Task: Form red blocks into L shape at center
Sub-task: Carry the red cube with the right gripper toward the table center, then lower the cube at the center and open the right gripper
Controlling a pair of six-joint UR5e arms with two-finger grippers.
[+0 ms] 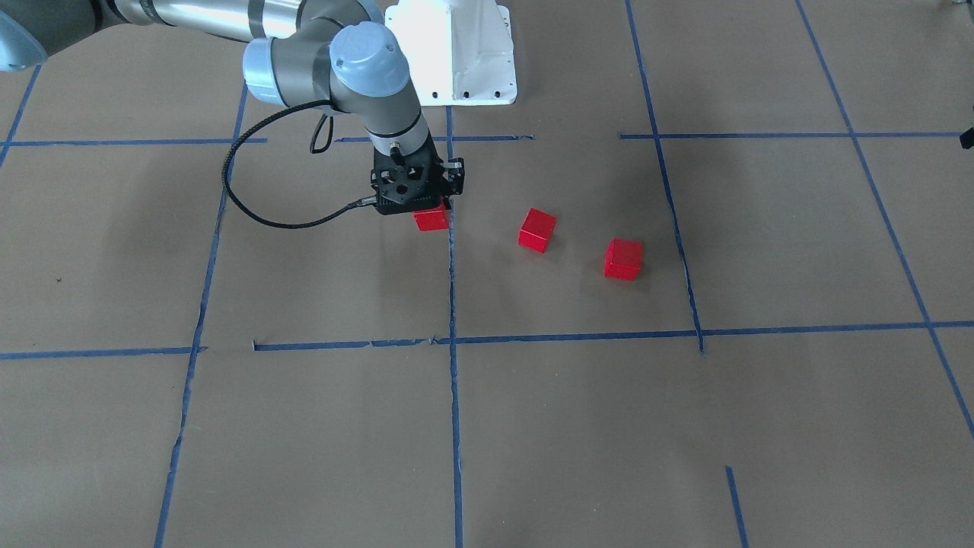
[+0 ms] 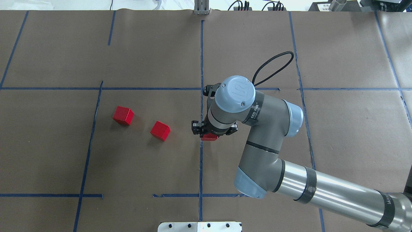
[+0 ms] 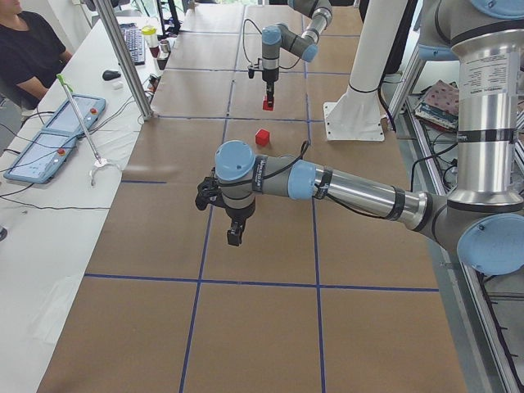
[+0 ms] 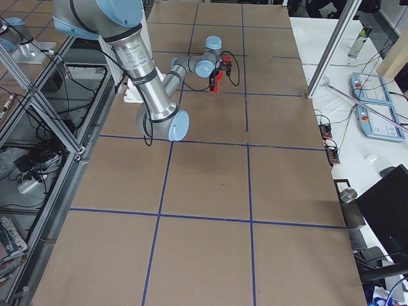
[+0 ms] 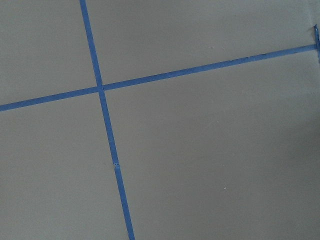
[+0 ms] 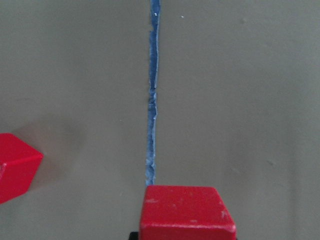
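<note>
Right gripper (image 1: pixel 431 207) pinching red block (image 6: pixel 186 212) at centre line (image 1: pixel 451 266), left gripper (image 3: pixel 234 239) only in side view, empty, open or shut unreadable

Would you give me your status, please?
Right end effector shut on one red block over center line. Left end effector empty, open or shut unclear. Two blocks loose.

A desk (image 2: pixel 145 167) covered in brown paper fills the overhead frame, marked into large rectangles by blue tape lines (image 2: pixel 201 167). One red block (image 2: pixel 123 115) lies on the paper at middle left. A second red block (image 2: pixel 160 130) lies just right of it and slightly lower, near but apart. Both are turned at an angle to the tape. A third red block (image 2: pixel 210 137) sits at the central vertical line, mostly hidden from above; whether it touches the paper cannot be told. A white base plate (image 2: pixel 199 226) rests at bottom centre.
</note>
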